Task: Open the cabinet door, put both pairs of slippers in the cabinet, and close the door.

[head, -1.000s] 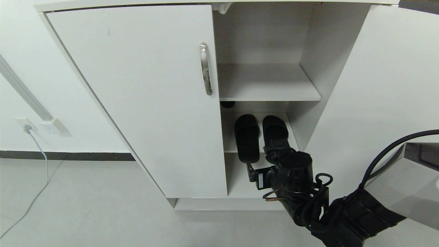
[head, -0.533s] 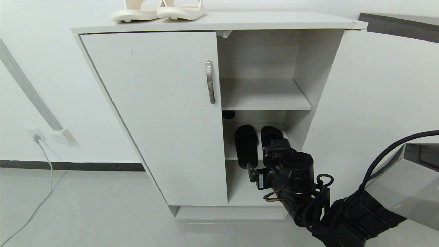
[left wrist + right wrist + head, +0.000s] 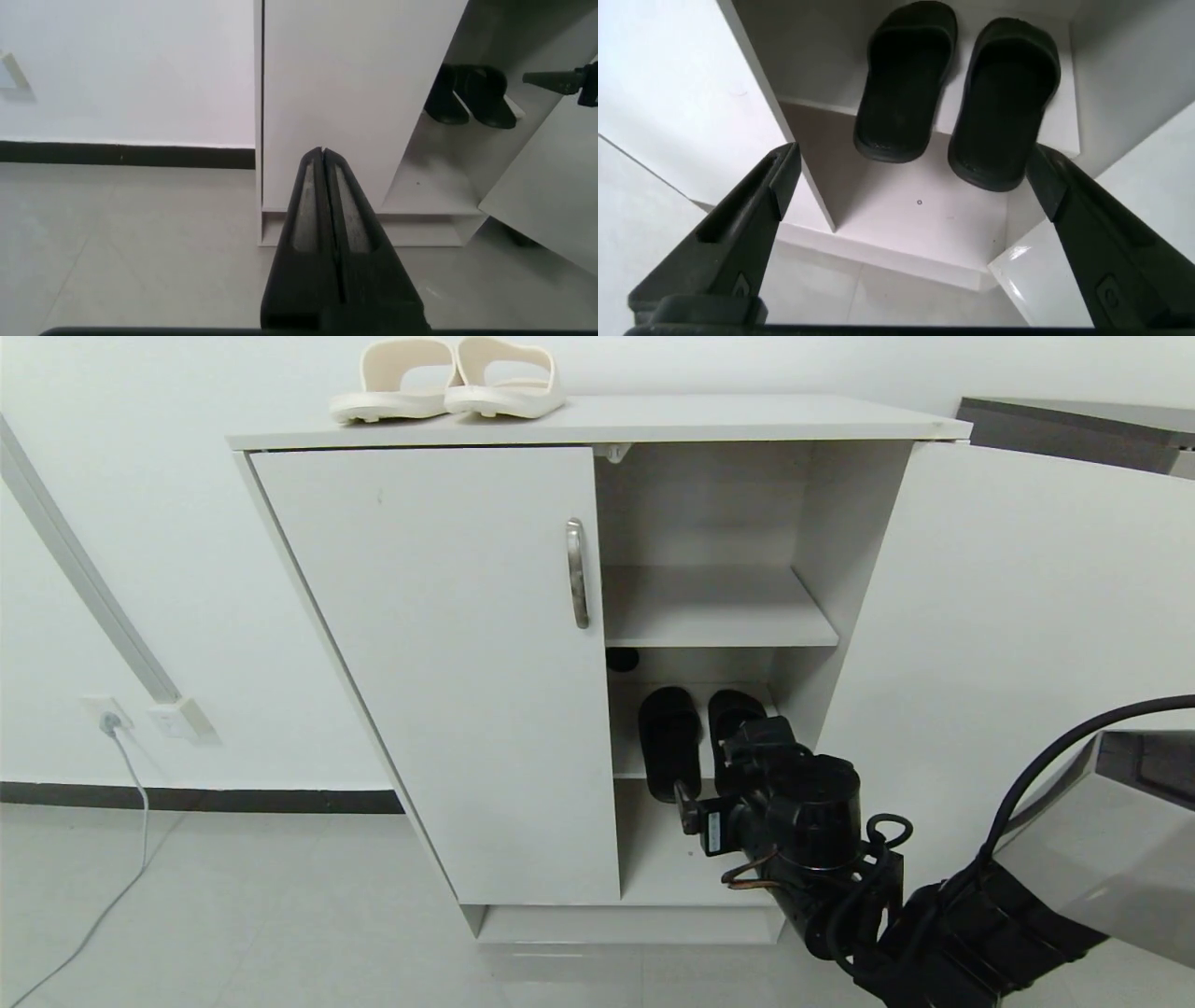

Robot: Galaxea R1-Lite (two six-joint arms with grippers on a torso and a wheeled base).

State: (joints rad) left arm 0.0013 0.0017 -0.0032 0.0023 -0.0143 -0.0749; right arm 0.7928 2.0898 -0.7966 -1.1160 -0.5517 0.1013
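Black slippers (image 3: 906,84) lie shelved just beyond the right gripper's (image 3: 913,159) spread fingers, so one pair seems done. Cream slippers (image 3: 495,378) wait far above them atop the cabinet (image 3: 747,429), whose door (image 3: 1008,644) stands open. The left gripper's (image 3: 322,159) fingers are pressed together.

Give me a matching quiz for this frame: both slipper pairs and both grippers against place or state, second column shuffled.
1. black slippers
2. cream slippers
3. left gripper
4. right gripper

A. open
B. on top of the cabinet
C. shut
D. inside the cabinet

Pairs: 1-D, 2-B, 3-C, 4-A
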